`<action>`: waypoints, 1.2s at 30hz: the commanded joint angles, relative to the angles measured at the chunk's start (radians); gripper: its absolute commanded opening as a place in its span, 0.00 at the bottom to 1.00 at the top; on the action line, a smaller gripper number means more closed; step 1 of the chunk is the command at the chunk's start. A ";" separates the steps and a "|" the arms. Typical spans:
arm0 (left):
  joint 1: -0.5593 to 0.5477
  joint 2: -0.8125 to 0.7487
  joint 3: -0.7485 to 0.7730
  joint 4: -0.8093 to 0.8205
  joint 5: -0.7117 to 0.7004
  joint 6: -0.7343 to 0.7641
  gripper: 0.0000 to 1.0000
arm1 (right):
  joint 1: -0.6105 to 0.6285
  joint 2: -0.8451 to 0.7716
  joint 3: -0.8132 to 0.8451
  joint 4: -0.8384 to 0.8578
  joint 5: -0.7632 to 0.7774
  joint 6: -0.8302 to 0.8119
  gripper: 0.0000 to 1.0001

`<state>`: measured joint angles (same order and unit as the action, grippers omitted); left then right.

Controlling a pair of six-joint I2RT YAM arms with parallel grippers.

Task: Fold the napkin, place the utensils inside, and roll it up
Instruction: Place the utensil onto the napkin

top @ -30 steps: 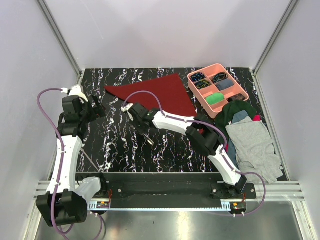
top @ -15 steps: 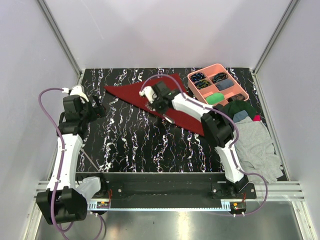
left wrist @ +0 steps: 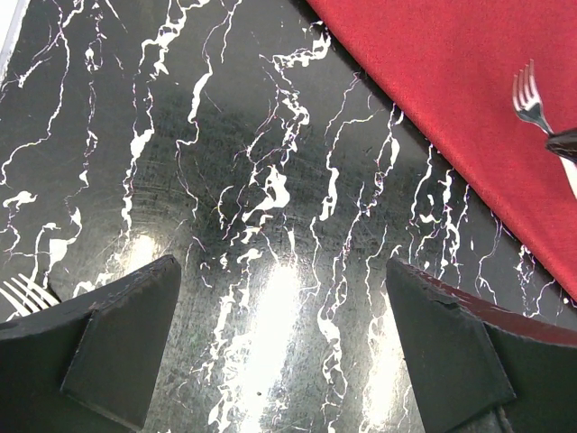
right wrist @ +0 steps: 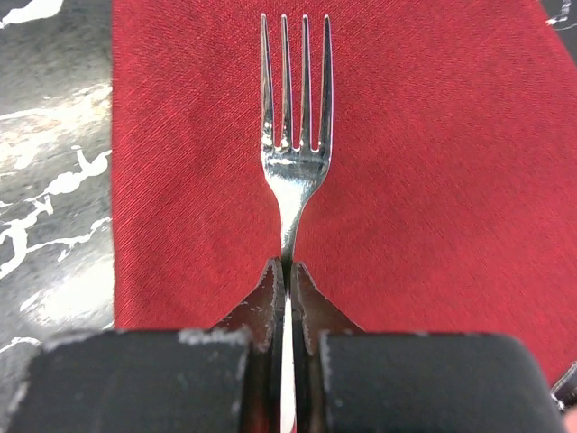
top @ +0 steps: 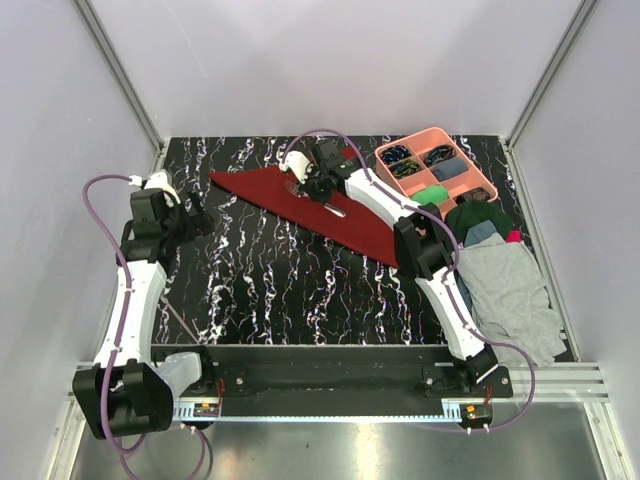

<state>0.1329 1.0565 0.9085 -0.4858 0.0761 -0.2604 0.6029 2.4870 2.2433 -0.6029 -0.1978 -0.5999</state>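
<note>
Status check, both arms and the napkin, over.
Right gripper: jaws shut on fork handle, tines over napkin. Left gripper: jaws open, empty. Nothing else seen on napkin.

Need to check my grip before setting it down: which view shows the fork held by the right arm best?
Right wrist: the fork fills the frame, tines clear, handle pinched between the shut fingers over the napkin. Left wrist catches only its tines at the right edge; top view shows a tiny sliver.
</note>
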 commanded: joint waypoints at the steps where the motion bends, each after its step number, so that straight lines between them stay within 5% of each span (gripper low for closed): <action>1: 0.005 0.007 0.035 0.007 0.014 0.010 0.99 | -0.008 0.071 0.145 -0.080 -0.035 -0.015 0.00; 22: 0.005 0.008 0.036 0.007 0.024 0.007 0.99 | -0.023 0.148 0.213 -0.112 0.055 0.008 0.00; 30: 0.007 0.011 0.027 0.009 0.008 0.010 0.99 | -0.023 0.107 0.220 -0.113 0.023 0.038 0.41; 36: 0.008 0.011 -0.029 0.029 -0.058 -0.061 0.99 | -0.023 0.021 0.233 -0.112 -0.057 0.104 0.52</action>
<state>0.1329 1.0649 0.9070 -0.4862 0.0727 -0.2626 0.5858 2.6305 2.4207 -0.7090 -0.1860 -0.5541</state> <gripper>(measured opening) 0.987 0.497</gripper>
